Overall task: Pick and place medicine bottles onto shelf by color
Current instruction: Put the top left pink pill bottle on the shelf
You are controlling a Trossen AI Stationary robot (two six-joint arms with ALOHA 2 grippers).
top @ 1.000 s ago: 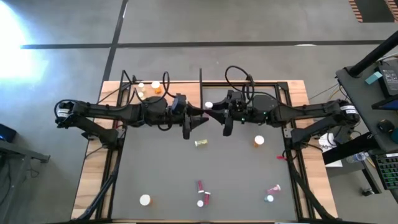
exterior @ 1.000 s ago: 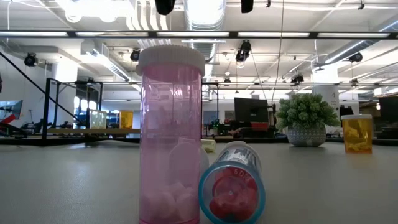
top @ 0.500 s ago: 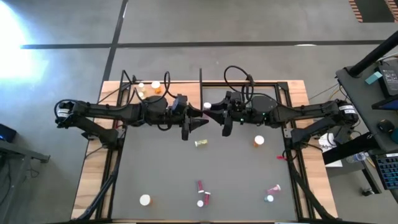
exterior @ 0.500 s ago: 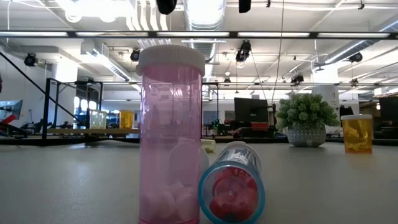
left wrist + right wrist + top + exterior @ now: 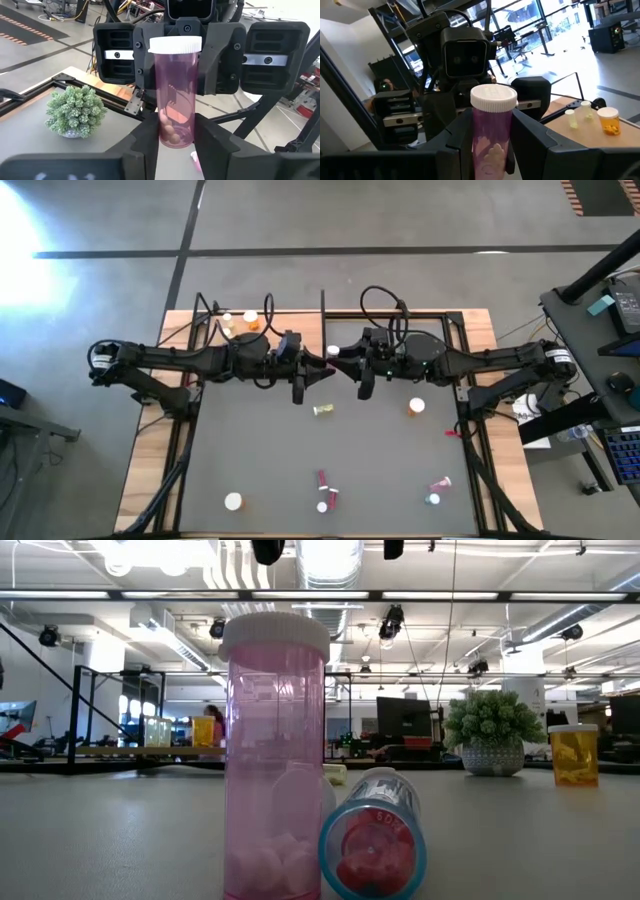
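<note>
Both arms level, meeting mid-table; left fingers (image 5: pixel 172 142) and right fingers (image 5: pixel 487 145) clamped on pink bottle (image 5: pixel 175 95).

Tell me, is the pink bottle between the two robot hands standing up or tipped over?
Upright. The pink bottle has its white cap on top, with pills at its bottom.

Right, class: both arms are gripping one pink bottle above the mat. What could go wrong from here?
1. The left fingers and right fingers both clamp the pink bottle. If either arm pulls away before the other lets go, the bottle could twist or slip out.
2. It hangs in the air above the mat, so a drop might send it rolling into the yellowish bottle lying nearby.
</note>
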